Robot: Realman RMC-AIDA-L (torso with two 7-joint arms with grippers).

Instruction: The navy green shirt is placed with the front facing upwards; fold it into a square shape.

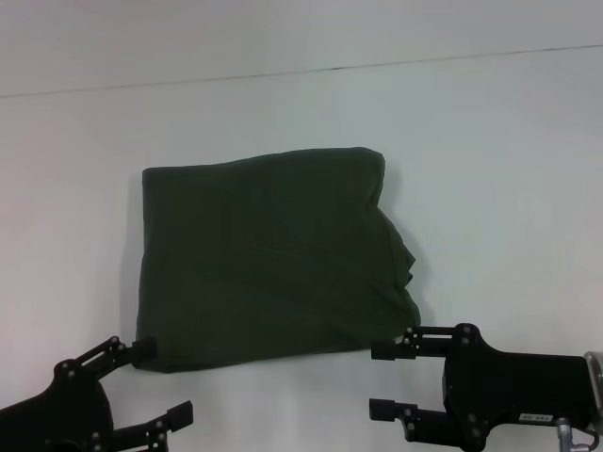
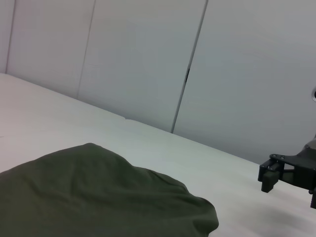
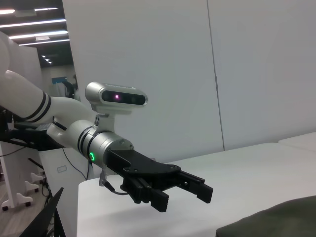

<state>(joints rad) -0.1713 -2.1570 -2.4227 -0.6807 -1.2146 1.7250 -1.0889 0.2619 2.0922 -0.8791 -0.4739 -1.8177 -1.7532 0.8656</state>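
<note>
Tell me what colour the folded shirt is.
Plain dark olive green shirt, best seen in the head view.

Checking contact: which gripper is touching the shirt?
Neither: the left gripper's upper finger hovers above the shirt's near left corner. The right gripper sits just clear of it.

Navy green shirt (image 1: 268, 259) lies folded into a rough square, flat on the white table (image 1: 509, 160), at the middle of it. Plain dark olive cloth faces up, no lettering, collar or label showing. Far edge fairly straight, left edge straight, near edge slanting. The right side is uneven, with layers bulging out in a rounded lump near the lower right corner. Surface mostly smooth with faint creases. From the left wrist view (image 2: 98, 197) it sits as a low soft mound
</note>
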